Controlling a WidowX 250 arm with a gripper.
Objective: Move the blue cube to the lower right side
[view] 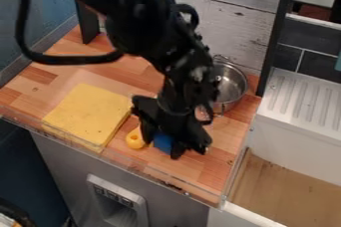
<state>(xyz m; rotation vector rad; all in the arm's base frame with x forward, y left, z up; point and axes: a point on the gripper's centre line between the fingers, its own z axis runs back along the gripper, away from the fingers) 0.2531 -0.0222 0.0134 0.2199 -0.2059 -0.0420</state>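
Note:
The black gripper hangs low over the front middle of the wooden counter, pointing down. Directly at its lower end is the blue cube, partly covered by the gripper. The cube's lower part shows close to the counter surface; whether it touches the wood I cannot tell. Whether the gripper holds the cube is also unclear.
A yellow object with a hole lies just left of the cube. Farther left is a folded yellow cloth. A metal pot stands behind on the right, and the counter's front edge has a clear low rim.

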